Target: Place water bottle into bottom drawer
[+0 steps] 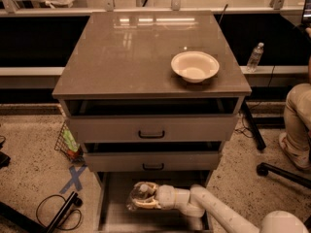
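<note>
One claw (pixel 140 202) low in frame, inside bottom drawer (pixel 115 218).
Clamped on bottle (pixel 142 190) over drawer floor; bowl (pixel 195 66) upper right on desk (pixel 126 57), well apart.

The robot's arm (pixel 228 216) is looking smooth, round and white like a fat tube, it is getting thicker at a rounded joint, and its claw (pixel 140 199), which is sitting low in the bottom drawer (pixel 112 213), is showing curved cream-yellow fingers (pixel 146 204) and a short pale wrist behind them.
</note>
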Motion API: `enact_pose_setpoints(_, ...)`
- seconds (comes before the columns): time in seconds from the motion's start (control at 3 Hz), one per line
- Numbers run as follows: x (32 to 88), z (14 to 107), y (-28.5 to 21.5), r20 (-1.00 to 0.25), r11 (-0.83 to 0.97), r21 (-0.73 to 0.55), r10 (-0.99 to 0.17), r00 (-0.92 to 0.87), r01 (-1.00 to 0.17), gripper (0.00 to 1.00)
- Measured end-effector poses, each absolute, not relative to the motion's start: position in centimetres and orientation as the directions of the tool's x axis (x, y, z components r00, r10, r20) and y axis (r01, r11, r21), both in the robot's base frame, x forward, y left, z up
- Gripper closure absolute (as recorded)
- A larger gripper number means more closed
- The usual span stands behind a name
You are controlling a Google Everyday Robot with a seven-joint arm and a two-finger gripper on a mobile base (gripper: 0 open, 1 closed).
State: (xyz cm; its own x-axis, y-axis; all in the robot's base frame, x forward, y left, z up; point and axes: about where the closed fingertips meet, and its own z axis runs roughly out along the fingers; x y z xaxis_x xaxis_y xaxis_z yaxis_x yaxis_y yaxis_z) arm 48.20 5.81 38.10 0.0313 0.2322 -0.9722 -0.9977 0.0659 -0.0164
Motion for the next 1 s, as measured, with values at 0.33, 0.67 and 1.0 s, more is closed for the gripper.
enact_pose_setpoints(0.33,49.3,35.1,6.2,-0.973,0.07,-0.02,0.227,0.036,-0.997,1.0)
enact_pose_setpoints(0.67,50.1,32.9,6.6,-0.988,0.07,-0.014,0.154,0.024,-0.997,1.0)
enact_pose_setpoints(1.0,50.4,30.6,7.2,-0.996,0.059,0.016,0.088,-0.01,-0.998,1.0)
